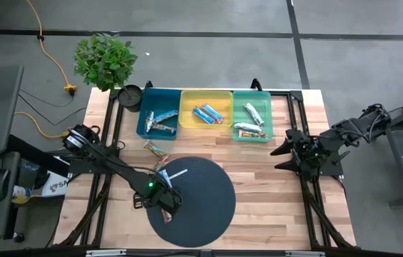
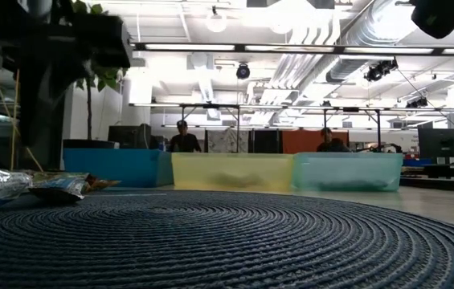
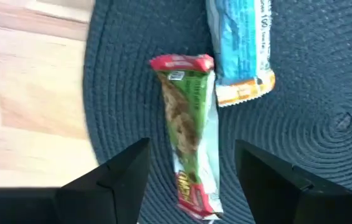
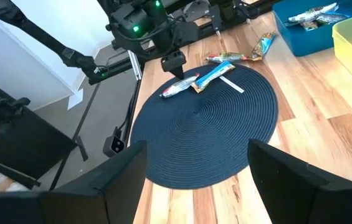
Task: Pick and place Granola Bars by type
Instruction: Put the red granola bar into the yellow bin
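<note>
3 bins at the counter's (image 1: 272, 178) back: blue bin (image 1: 144, 121), yellow bin (image 1: 187, 118), green bin (image 1: 240, 135), 2 or 3 Granola Bars (image 1: 208, 113) each. On the round mat (image 1: 208, 207), the green-red bar (image 3: 188, 130) lies lengthwise between the left hand's (image 3: 191, 180) spread fingers, not pinched, w/ a blue bar (image 3: 241, 43) just beside and 2 more off the mat. Right hand (image 4: 194, 180) waits spread at the counter's right.

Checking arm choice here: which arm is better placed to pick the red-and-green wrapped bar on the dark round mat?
Left. The left gripper hangs open directly over the red-and-green wrapped granola bar; the right gripper waits beyond the mat's right edge.
</note>
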You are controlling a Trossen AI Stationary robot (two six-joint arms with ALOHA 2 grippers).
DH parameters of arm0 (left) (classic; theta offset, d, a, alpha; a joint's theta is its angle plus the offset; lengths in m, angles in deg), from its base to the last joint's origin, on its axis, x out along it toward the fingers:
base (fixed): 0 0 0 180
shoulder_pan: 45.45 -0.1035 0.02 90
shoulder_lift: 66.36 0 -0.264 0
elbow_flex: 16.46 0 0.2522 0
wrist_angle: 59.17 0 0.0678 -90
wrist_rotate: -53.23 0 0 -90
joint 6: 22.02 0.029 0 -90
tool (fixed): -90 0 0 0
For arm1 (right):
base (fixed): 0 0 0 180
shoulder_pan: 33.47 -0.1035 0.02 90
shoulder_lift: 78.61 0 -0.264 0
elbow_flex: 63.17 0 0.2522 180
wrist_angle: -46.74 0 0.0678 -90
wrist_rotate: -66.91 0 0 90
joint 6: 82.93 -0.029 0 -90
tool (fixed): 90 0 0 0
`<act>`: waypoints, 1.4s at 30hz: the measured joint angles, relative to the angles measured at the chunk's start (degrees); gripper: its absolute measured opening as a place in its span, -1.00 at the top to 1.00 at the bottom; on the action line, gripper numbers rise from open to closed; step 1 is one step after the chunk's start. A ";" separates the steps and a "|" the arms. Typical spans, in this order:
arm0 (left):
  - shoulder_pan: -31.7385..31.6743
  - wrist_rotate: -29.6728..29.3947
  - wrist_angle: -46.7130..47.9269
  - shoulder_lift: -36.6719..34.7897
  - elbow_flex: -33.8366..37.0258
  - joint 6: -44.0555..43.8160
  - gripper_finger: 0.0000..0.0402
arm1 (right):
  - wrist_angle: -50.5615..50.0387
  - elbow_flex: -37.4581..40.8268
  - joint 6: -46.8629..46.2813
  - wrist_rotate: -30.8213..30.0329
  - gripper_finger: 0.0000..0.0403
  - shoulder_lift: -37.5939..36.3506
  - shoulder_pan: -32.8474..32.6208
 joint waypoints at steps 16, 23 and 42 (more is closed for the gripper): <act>0.04 0.19 -5.02 0.07 3.44 -0.29 -0.12 | 0.04 0.00 -0.08 -0.20 -0.29 0.00 0.01; 0.01 0.20 -8.70 0.09 6.64 -0.12 -0.12 | 0.12 0.00 -0.13 -0.20 -0.29 0.00 0.00; -0.36 1.19 -12.55 3.21 6.53 0.67 -0.12 | 0.37 0.00 -0.13 -0.20 -0.29 0.74 0.02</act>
